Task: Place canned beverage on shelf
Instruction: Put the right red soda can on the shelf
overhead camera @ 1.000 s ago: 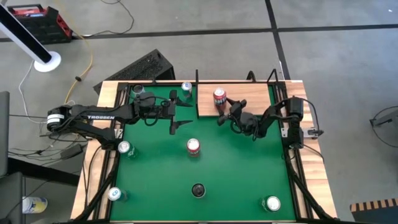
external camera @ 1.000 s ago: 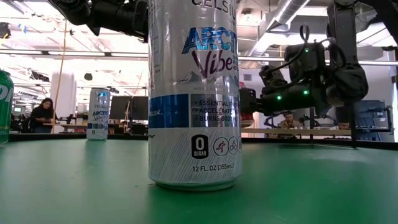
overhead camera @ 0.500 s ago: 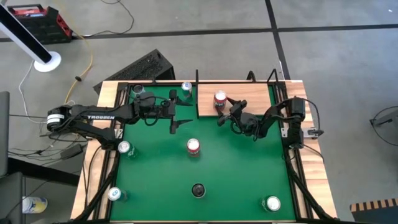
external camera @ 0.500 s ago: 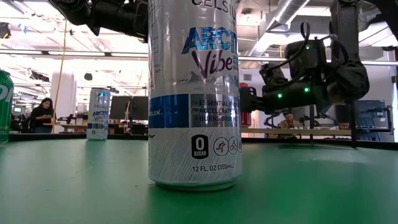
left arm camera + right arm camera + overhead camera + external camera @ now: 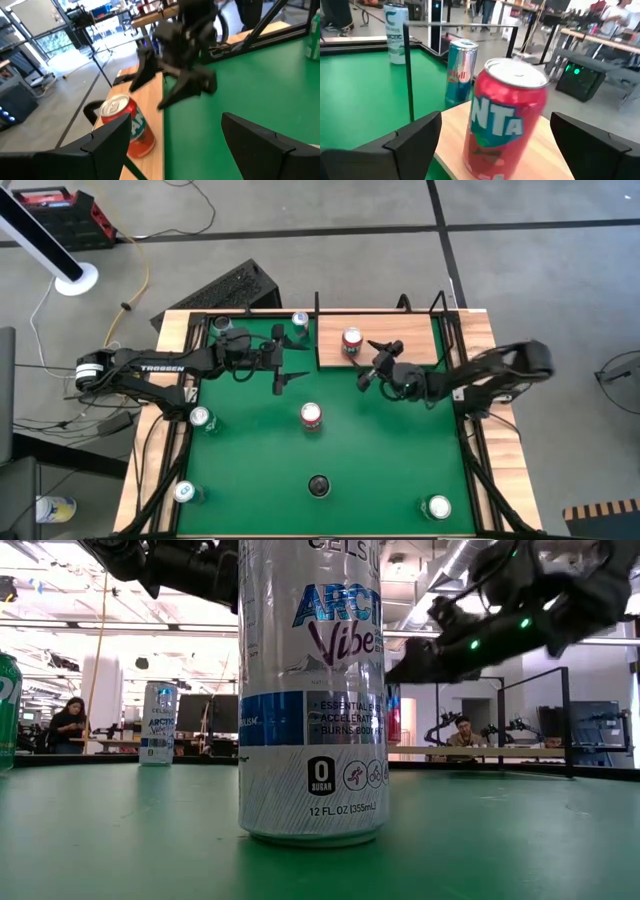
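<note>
A red soda can (image 5: pixel 351 340) stands upright on its base on the light-wood shelf (image 5: pixel 400 335) at the table's far edge. It also shows in the right wrist view (image 5: pixel 506 117) and the left wrist view (image 5: pixel 125 125). My right gripper (image 5: pixel 376 363) is open just to the near right of the can, its fingers pointing at the can without touching it. My left gripper (image 5: pixel 281 360) is open and empty above the green mat, left of the shelf.
Several other cans stand on the green mat: a red one (image 5: pixel 311 415) in the middle, a green one (image 5: pixel 201 417) at left, two near the front corners (image 5: pixel 185 492) (image 5: pixel 437 507), and two by the far edge (image 5: pixel 300 321). A tall white can (image 5: pixel 312 690) stands before the low camera.
My right gripper has drawn back from the red can toward the table's right and risen, and its arm has swung out toward the right edge. The can has stayed upright on the shelf.
</note>
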Action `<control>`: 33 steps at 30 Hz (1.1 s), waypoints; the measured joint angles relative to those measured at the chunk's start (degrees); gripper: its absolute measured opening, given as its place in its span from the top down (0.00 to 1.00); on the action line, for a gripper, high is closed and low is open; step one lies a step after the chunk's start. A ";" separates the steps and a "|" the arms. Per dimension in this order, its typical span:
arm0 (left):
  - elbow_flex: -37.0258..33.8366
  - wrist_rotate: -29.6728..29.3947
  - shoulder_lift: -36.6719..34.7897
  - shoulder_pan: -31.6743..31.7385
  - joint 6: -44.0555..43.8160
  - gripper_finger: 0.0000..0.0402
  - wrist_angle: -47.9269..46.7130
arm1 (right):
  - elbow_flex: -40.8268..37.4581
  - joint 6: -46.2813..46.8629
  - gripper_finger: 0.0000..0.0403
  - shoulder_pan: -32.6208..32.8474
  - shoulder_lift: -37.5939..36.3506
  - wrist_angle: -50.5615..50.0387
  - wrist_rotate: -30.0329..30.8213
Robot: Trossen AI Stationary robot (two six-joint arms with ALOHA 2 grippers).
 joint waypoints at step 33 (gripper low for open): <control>0.00 -0.53 0.02 0.89 -2.17 0.26 -3.86 | 17.70 9.07 0.96 -14.08 -2.91 -49.90 -35.28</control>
